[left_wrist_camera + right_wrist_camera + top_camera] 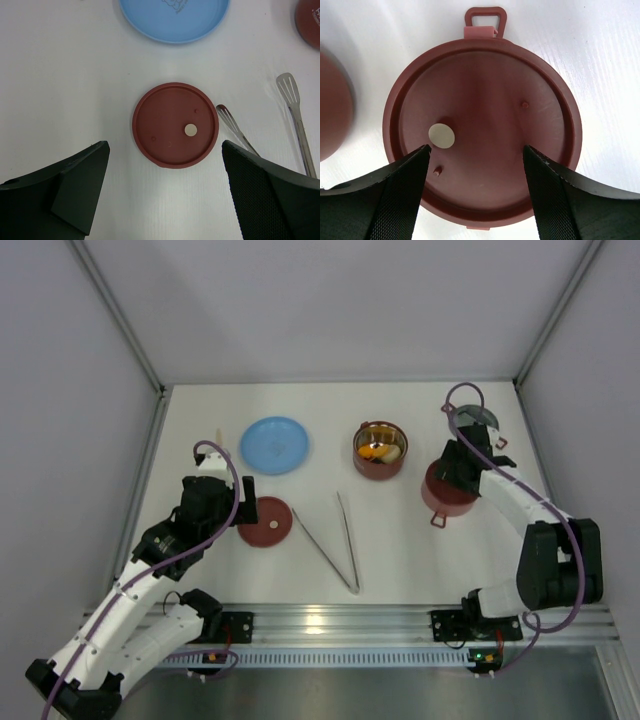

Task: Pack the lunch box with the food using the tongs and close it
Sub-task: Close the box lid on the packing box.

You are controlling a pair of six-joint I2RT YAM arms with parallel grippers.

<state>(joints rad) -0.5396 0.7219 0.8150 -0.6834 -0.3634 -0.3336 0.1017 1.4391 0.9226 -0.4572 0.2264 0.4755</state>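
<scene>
One dark-red lunch box bowl (380, 449) stands uncovered at the back centre, with orange, cream and dark food (381, 452) inside. To its right is a second bowl (448, 492), capped by a flat dark-red lid (485, 125) with a white dot. My right gripper (476, 160) hovers open just above that lid, both fingers inside its rim. Another disc lid (175, 125) lies flat on the table, and my left gripper (165, 170) stands wide open just short of it, holding nothing. The silver tongs (337, 540) lie in a narrow V at the table's middle, their tips (229, 119) beside the disc lid.
A light-blue plate (275, 444) lies at the back left. The grey two-eared cover (477, 418) rests behind the right gripper. The enclosure's grey walls close in at the left, the right and the back. The aluminium rail (330, 622) with the arm bases runs along the near edge.
</scene>
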